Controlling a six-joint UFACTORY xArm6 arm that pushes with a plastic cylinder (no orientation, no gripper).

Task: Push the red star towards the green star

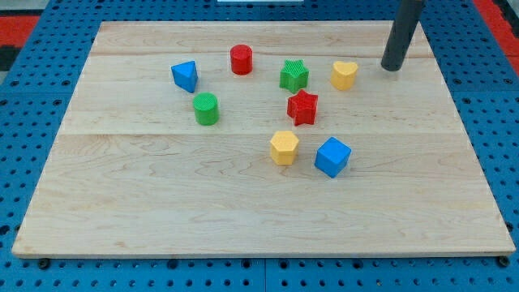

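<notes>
The red star lies near the board's middle, just below and slightly right of the green star, with a small gap between them. My tip rests on the board at the upper right, well to the right of both stars and right of the yellow heart-shaped block. It touches no block.
A red cylinder stands at the top centre, a blue triangular block at upper left, and a green cylinder below it. A yellow hexagonal block and a blue cube sit below the red star. The wooden board lies on a blue pegboard.
</notes>
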